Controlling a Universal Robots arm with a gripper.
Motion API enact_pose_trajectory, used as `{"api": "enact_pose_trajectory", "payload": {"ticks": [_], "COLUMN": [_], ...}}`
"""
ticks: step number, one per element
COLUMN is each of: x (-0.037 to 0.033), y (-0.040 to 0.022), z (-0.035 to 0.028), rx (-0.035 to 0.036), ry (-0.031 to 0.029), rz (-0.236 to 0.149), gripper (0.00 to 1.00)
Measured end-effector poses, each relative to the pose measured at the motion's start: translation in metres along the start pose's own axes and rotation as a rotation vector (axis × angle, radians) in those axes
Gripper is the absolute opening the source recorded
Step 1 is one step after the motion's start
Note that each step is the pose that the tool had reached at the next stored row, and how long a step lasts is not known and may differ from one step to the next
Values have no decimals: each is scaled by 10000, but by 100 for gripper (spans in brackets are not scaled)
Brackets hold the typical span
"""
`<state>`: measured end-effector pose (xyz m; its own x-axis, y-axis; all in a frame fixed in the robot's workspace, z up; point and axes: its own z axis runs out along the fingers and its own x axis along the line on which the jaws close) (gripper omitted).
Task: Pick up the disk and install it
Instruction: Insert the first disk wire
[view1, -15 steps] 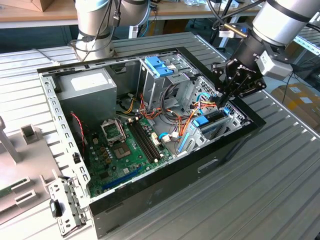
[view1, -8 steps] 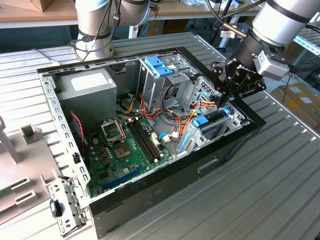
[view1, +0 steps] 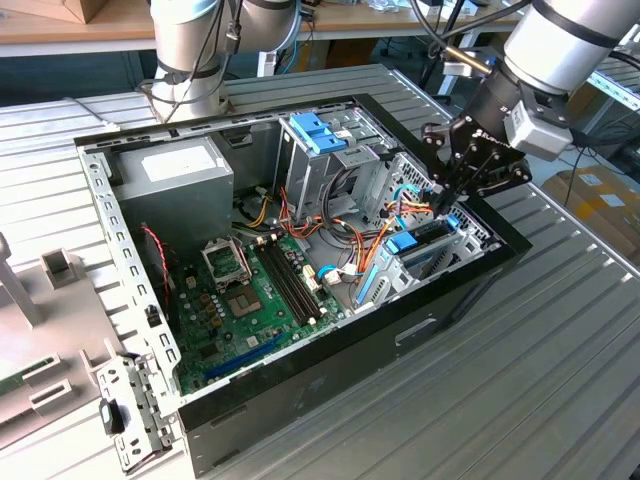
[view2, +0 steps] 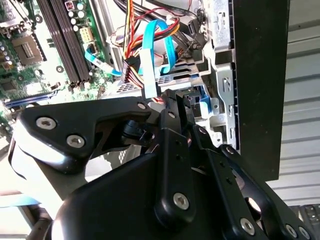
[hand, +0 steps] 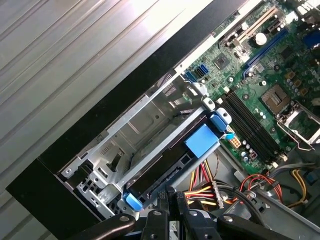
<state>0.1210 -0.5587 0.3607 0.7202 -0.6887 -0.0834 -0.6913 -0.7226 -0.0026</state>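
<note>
Black jaws (hand: 171, 199) at the drive bay, fingers drawn together with something thin most likely between them.

Item: jaws, seen close in both wrist views, hanging just above the disk (hand: 172, 160). Item: disk, dark casing with blue plastic side pieces, standing on edge in the metal drive bay (hand: 145, 117) at the near right corner of the open computer case (view1: 330, 365) in the exterior view. Item: bundle of red, yellow and orange cables (hand: 210, 185) just beside the disk. Item: green motherboard (view1: 255, 290) left of the bay. Item: grey power supply (view1: 175, 175) at the case's far left. Item: ribbed metal bench (view1: 560, 370) carrying the case.
</note>
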Motion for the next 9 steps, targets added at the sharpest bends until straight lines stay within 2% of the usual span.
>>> {"api": "enact_pose_trajectory", "payload": {"ticks": [7, 9], "x": [1, 1], "y": [0, 0], "z": [8, 12], "rx": [38, 60], "ry": [1, 2], "rz": [447, 716], "gripper": [18, 18]}}
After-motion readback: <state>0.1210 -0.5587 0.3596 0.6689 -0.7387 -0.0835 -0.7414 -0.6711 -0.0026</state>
